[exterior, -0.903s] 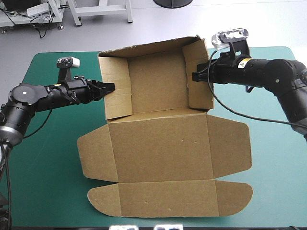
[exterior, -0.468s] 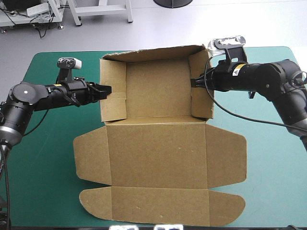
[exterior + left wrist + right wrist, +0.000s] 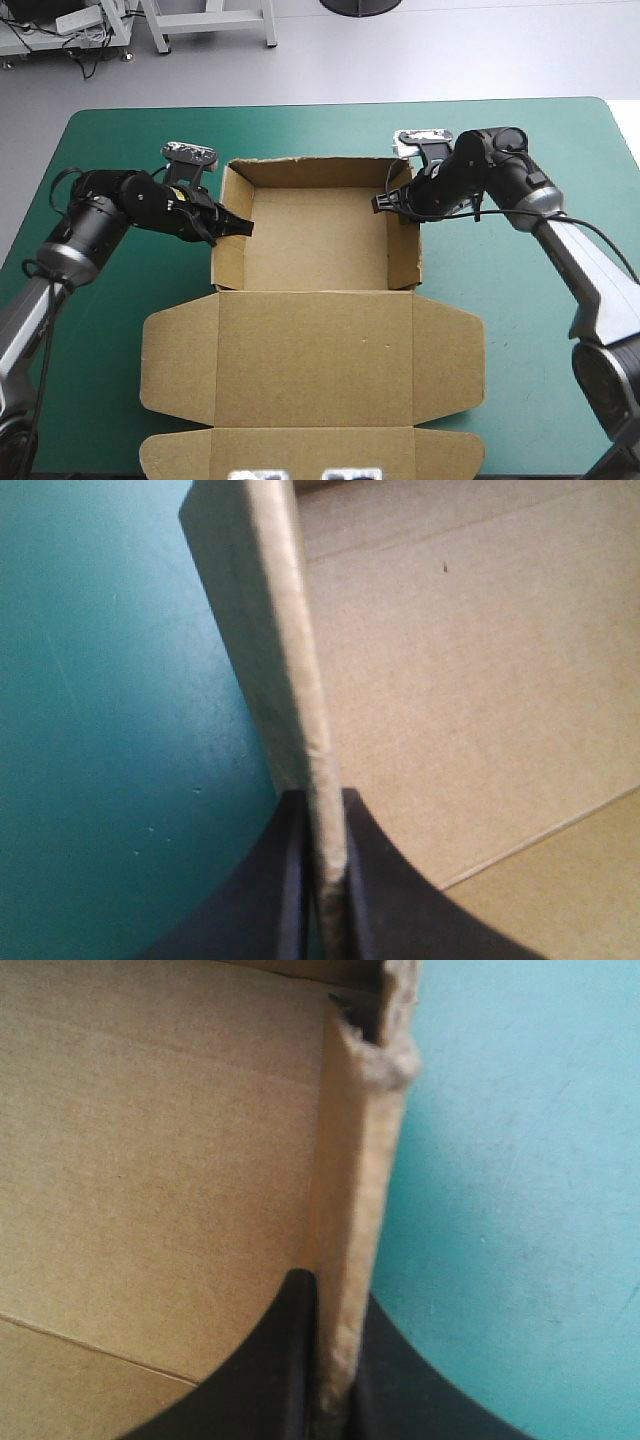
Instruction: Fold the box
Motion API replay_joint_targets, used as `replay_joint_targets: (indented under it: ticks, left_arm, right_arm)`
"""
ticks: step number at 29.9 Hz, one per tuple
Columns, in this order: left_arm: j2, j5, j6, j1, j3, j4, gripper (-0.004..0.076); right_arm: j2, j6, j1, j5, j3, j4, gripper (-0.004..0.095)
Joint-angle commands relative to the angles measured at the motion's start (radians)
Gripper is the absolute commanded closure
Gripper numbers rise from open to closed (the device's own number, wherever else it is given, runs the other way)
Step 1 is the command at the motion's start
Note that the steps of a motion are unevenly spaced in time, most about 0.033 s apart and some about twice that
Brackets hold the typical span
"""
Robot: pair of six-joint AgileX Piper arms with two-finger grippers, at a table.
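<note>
Brown box (image 3: 315, 320): cut sheet of corrugated board, half formed. Open tray in the upper centre of the high view, with back wall and both side walls upright and the floor bare. Lid panel lies flat from the tray's near edge down to bottom centre, its side flaps spread left and right. Front flap is cut off by the bottom edge. Right wall's far top corner is crumpled.

One box (image 3: 315, 345), one left hand (image 3: 243, 228), one right hand (image 3: 383, 203).

Robotics laboratory: teal-green covered work table (image 3: 110, 140), plain grey floor (image 3: 420, 55), white metal stand legs (image 3: 158, 30), loose black cabling (image 3: 90, 52).
</note>
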Motion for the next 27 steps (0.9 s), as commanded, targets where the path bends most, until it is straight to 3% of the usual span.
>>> replay_joint_targets:
  ticks: [1, 8, 16, 22, 27]
  left_arm:
    - [0.035, -0.049, -0.055, -0.012, -0.041, 0.021, 0.0734]
    - [0.242, -0.055, -0.055, -0.012, -0.041, 0.069, 0.0734]
    - [0.315, -0.012, -0.037, -0.012, -0.057, 0.081, 0.0734]
    - [0.315, 0.155, 0.036, -0.012, -0.175, 0.098, 0.072]
    - [0.318, 0.263, 0.034, -0.012, -0.255, 0.103, 0.0548]
  right_arm:
    - [0.022, -0.031, 0.004, -0.029, -0.025, 0.023, 0.0913]
    - [0.094, -0.05, 0.004, -0.073, -0.025, 0.031, 0.0912]
    - [0.109, -0.097, 0.005, -0.114, -0.025, -0.007, 0.0902]
    - [0.109, -0.156, 0.005, -0.116, -0.025, -0.012, 0.0724]
    - [0.107, -0.152, 0.005, -0.122, -0.025, -0.01, 0.0579]
